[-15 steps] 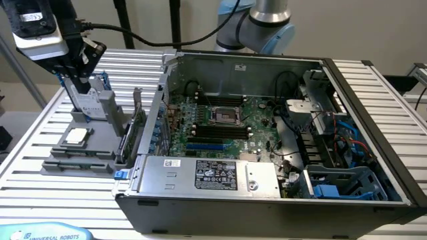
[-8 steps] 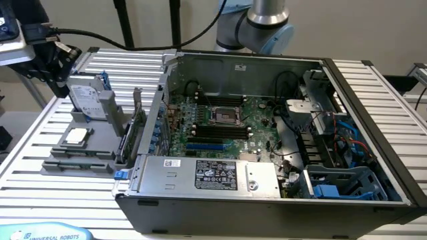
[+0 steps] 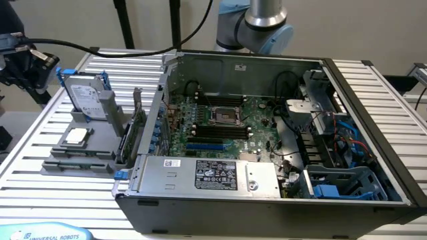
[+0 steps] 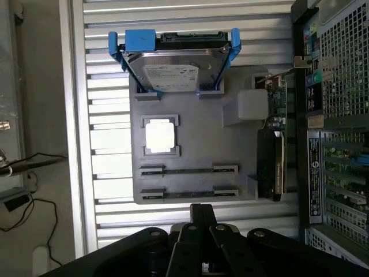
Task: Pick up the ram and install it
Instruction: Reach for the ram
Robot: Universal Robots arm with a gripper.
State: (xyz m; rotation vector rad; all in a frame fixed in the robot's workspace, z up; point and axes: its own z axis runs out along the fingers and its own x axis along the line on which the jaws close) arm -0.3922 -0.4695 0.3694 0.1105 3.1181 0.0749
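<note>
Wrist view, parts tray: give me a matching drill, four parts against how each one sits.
Parts:
1. hard drive
2. processor chip
3. ram
4. expansion card

How it sits:
A. lying flat in a square recess
B. on edge, next to the computer case
C. standing in a blue bracket
D. on edge in a long narrow slot

Pairs: 1-C, 2-A, 3-D, 4-B

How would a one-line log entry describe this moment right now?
gripper: shut, empty, near grey tray | ram: in tray, untouched | computer case: open
</note>
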